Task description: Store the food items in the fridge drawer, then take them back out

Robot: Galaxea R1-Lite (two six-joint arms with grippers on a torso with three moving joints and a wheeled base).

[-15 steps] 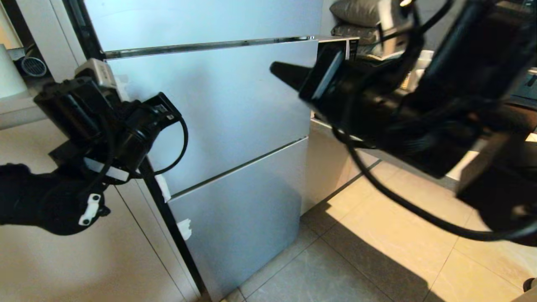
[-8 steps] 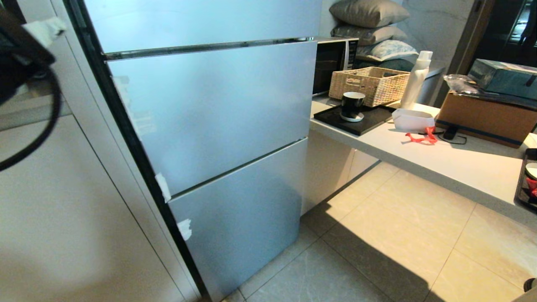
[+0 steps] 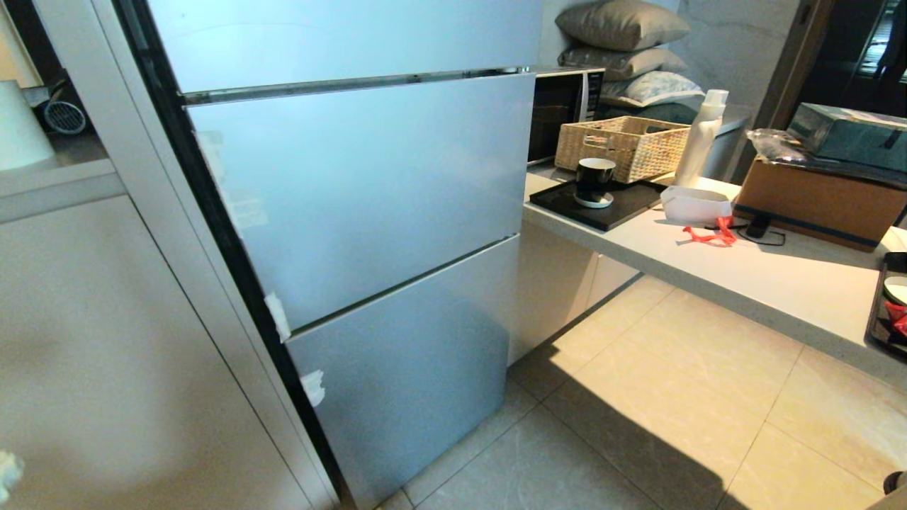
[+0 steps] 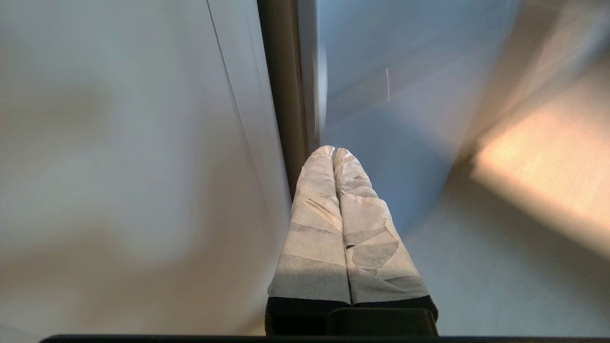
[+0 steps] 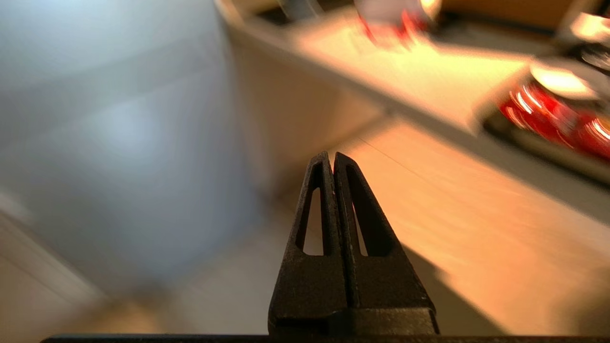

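Head view: fridge (image 3: pixel 368 191) fronts all shut, so drawer and fruit hidden | left gripper (image 4: pixel 333 152) jaws closed, empty | right gripper (image 5: pixel 332 157) jaws closed, empty | I judge nothing needs holding.

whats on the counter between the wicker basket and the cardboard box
In the head view, a white bottle stands beside the wicker basket; a white folded thing lies toward the cardboard box.
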